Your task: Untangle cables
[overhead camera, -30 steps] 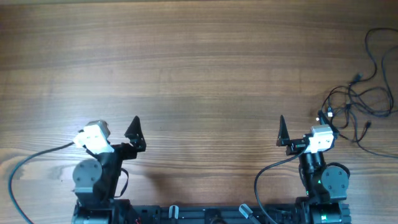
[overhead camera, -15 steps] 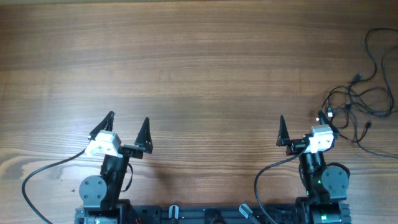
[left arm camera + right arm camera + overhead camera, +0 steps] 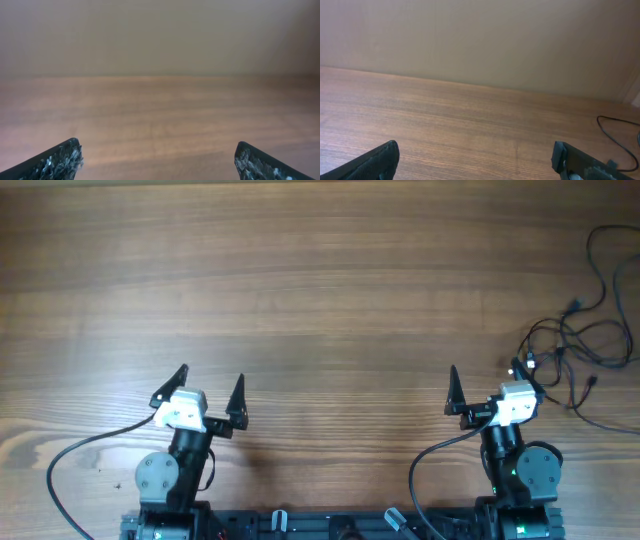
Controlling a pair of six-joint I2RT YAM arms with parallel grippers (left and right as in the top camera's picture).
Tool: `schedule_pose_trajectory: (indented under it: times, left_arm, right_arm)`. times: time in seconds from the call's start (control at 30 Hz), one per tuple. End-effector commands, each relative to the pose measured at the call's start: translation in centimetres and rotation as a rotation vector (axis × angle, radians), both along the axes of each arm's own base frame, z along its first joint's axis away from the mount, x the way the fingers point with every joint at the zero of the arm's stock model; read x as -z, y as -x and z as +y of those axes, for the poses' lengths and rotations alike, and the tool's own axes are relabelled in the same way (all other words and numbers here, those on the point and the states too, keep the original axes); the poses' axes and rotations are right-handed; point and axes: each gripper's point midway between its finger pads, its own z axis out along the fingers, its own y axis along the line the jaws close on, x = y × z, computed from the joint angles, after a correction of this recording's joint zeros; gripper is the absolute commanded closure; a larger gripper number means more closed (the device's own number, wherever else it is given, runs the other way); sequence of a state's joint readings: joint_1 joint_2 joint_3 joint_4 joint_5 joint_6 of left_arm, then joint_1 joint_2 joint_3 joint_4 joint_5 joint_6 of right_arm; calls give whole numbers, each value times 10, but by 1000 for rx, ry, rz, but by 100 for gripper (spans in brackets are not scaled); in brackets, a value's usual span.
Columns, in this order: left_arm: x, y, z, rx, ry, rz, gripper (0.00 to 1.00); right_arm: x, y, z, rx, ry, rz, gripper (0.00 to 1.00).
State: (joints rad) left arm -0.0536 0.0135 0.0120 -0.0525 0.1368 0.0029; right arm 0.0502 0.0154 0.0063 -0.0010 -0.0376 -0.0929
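The cables (image 3: 580, 345) are thin black wires in a loose tangle at the table's right edge, with a long loop running up to the far right. One strand (image 3: 615, 132) shows at the right of the right wrist view. My right gripper (image 3: 485, 385) is open and empty, just left of the tangle. My left gripper (image 3: 210, 385) is open and empty at the near left, far from the cables. In the wrist views both pairs of fingers, left (image 3: 157, 162) and right (image 3: 475, 160), stand wide apart over bare wood.
The wooden table (image 3: 320, 290) stretches wide beyond both grippers. Thicker black arm cables (image 3: 90, 445) trail from each arm base at the near edge. A plain wall (image 3: 480, 35) stands behind the table's far edge.
My left arm has turned slightly, still pointing roughly ahead, its fingers now level and spread. The right arm and the cables have not moved.
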Motion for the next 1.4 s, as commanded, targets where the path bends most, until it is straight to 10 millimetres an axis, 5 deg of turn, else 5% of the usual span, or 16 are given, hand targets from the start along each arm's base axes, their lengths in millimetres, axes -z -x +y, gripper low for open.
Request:
schedule_pose_trajectory:
  times: [0.0,1.37]
  left_arm:
    - [6,-1,7,-46,-24,14,0]
    - [7,0,4,-47,-38,16,0]
  right_arm:
    - [-3,1,1,-10,10,-14,0]
    - [-3,1,1,-10,10,-14,0]
